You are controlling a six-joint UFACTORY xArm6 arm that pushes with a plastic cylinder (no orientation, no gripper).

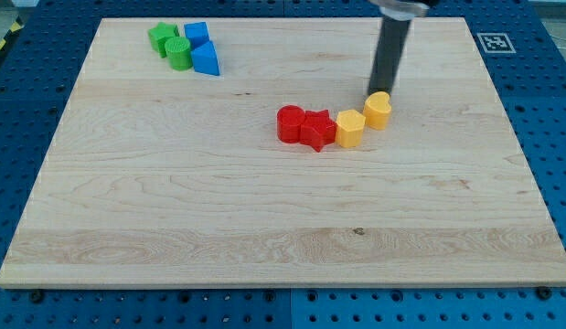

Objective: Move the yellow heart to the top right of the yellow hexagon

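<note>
The yellow heart [378, 110] sits right of the board's middle, touching the upper right side of the yellow hexagon [350, 128]. My tip [381, 91] stands just above the yellow heart, at its top edge. The dark rod rises from there to the view's top. The hexagon touches a red star [318, 129] on its left.
A red cylinder [291, 123] sits left of the red star. At the top left a cluster holds two green blocks [160, 37] [179, 53] and two blue blocks [197, 35] [207, 58]. The wooden board [283, 228] lies on a blue pegboard table.
</note>
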